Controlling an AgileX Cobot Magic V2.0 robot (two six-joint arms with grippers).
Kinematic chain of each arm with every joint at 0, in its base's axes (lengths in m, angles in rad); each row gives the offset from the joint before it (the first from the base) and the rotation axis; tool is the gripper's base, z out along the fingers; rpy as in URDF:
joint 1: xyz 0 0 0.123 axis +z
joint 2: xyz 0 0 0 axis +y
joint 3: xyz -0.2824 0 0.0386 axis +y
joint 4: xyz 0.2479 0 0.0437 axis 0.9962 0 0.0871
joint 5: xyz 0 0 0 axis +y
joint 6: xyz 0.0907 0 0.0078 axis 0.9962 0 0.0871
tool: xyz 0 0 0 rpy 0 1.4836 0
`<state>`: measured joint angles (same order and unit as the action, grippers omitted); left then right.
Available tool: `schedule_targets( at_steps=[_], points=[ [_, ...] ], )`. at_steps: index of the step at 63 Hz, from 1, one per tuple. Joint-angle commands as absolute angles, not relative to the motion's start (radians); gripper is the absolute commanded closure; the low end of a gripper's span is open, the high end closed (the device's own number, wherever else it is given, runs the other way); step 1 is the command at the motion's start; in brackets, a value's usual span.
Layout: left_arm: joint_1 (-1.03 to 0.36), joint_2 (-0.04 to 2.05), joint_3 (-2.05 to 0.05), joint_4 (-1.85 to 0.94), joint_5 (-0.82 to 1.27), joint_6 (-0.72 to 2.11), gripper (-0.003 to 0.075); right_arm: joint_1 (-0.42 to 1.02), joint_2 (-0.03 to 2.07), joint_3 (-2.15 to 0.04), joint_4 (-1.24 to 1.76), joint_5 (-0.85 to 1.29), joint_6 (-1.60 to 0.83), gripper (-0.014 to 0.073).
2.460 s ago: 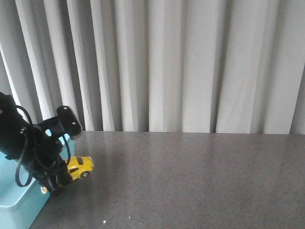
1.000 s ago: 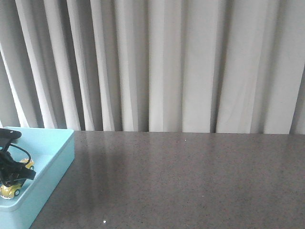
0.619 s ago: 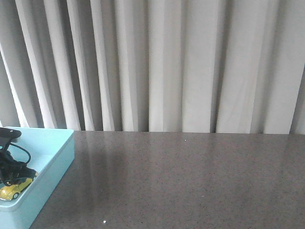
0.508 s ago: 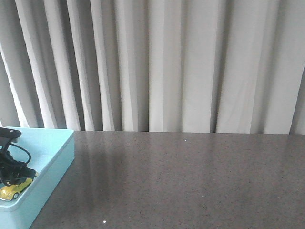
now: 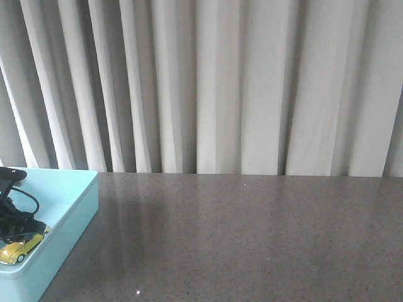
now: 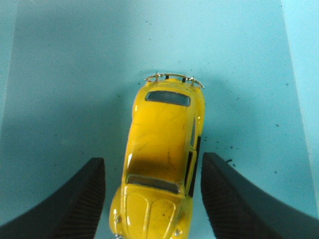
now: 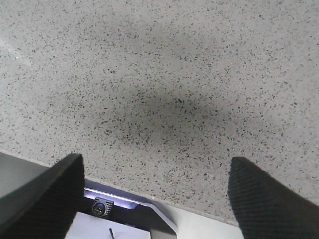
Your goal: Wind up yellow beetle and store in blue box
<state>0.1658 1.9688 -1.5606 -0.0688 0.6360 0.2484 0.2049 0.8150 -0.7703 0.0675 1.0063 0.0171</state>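
Observation:
The yellow beetle [image 6: 162,169] lies on the floor of the blue box [image 6: 65,74], roof toward the left wrist camera. My left gripper [image 6: 153,199] is open around it; the dark ribbed fingers [image 6: 82,199] stand on either side with a strip of blue floor showing between each pad and the car. In the front view the beetle [image 5: 15,250] sits inside the blue box [image 5: 75,207] at the far left, partly under the left arm's black cable and wrist [image 5: 12,220]. My right gripper [image 7: 155,199] is wide open over bare table, holding nothing.
Grey speckled tabletop [image 5: 252,239] stretches to the right of the box, with a white pleated curtain [image 5: 220,88] behind it. The right wrist view shows the table's near edge and a small black camera unit [image 7: 99,206] below it.
2.5 s ago my left gripper held the beetle over the table beside the box. It has since moved left into the box. Over the last half second almost nothing has shifted.

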Motion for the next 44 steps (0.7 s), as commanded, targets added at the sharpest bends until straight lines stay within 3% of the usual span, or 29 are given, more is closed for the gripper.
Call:
schedule_targets(
  at_steps=[1,26,44],
  points=[
    [0.167,1.859,-1.587,-0.077,0.619,0.232,0.0294,0.206,0.809,-0.794,0.062,0.958,0.016,0.0015],
    [0.167,1.647,-1.575,-0.085,0.735,0.139,0.0294,0.206,0.809,-0.794,0.062,0.956,0.021,0.0015],
    [0.166,1.397,-1.289,-0.088,0.665,0.132,0.0294,0.206,0.806,-0.794,0.061,0.952,0.022,0.0015]
  ],
)
